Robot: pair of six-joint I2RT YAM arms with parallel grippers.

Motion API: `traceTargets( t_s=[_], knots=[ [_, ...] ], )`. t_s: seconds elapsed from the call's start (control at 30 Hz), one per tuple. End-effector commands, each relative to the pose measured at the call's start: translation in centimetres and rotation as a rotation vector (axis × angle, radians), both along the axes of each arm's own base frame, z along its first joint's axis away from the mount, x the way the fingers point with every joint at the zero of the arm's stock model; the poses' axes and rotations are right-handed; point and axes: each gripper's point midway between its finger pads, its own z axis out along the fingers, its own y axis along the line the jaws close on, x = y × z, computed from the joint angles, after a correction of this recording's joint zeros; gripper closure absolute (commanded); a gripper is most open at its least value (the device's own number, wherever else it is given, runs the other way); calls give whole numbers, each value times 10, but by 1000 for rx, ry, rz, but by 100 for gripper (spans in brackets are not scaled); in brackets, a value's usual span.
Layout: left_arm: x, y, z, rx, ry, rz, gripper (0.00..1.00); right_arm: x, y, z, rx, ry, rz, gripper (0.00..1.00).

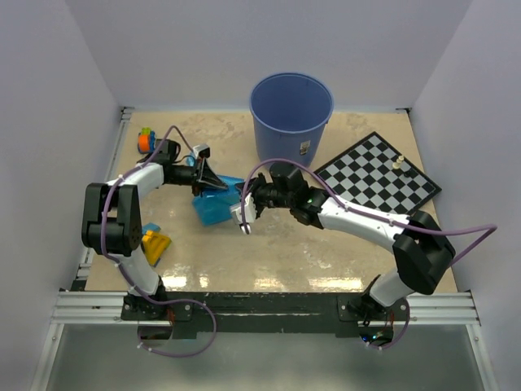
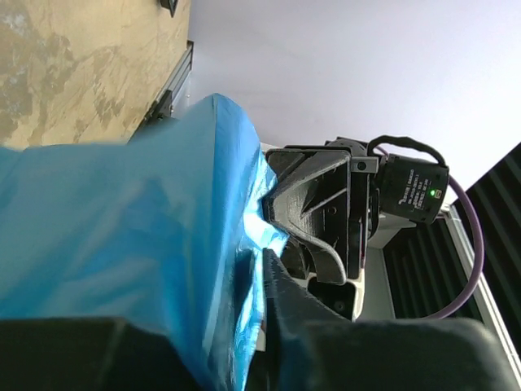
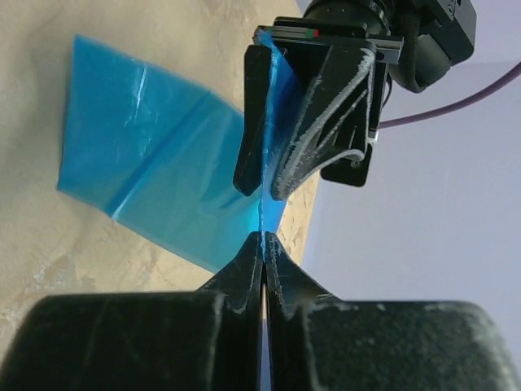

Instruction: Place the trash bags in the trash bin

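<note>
Now the trash bag (image 1: 215, 208) lies mid-table, nearer the left edge, apart from the trash bin (image 1: 286, 130). It looks thin, light, floppy and slippery, so an edge is best to pinch. The right gripper (image 3: 263, 241) squeezes its edge. The left gripper (image 3: 264, 193) has film between its jaws, but I cannot tell if it holds.

The table (image 1: 326, 261) is surfaced in mottled beige. The trash bin (image 1: 291, 114) is stood upright at upper centre. A chessboard (image 1: 378, 175) is laid flat at centre right. A trash bag (image 1: 215, 205) is partly spread at centre left. Toy blocks (image 1: 146, 139) are located upper left; a yellow item (image 1: 155, 244) lower left.
</note>
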Motion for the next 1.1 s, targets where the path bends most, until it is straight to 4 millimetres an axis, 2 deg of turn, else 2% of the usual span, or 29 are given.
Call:
traceTargets(
  t_s=[0.0,0.07,0.1,0.17,0.2,0.27,0.33,0.37,0.47,0.57,0.67,0.77,1.07],
  knots=[
    [5,17,35,-120,-92,-17,73,1,7,20,54,29,12,100],
    [44,47,33,33,-285,142,66,9,4,26,60,118,-31,100],
    [62,62,35,139,-396,192,62,14,5,38,69,159,-42,100],
    [88,88,39,384,-672,183,59,20,1,49,72,256,-68,100],
    [96,98,47,460,-768,181,58,21,0,54,59,284,-71,100],
    [107,116,78,556,-1065,186,56,18,-2,57,35,356,-90,100],
    [103,129,112,630,-1351,196,55,16,-5,59,20,415,-116,100],
    [94,131,127,676,-1500,183,54,16,-7,59,16,437,-126,100],
    [63,132,147,800,-1914,85,49,20,-11,61,30,487,-149,100],
    [36,118,157,808,-2208,22,43,21,-12,64,17,470,-147,100],
    [25,94,158,755,-2265,-54,41,25,-10,69,19,464,-149,100],
    [20,69,143,670,-2238,-183,41,27,-7,78,35,453,-140,100],
    [21,39,121,572,-2136,-203,42,34,-8,93,72,419,-169,100]
  ],
)
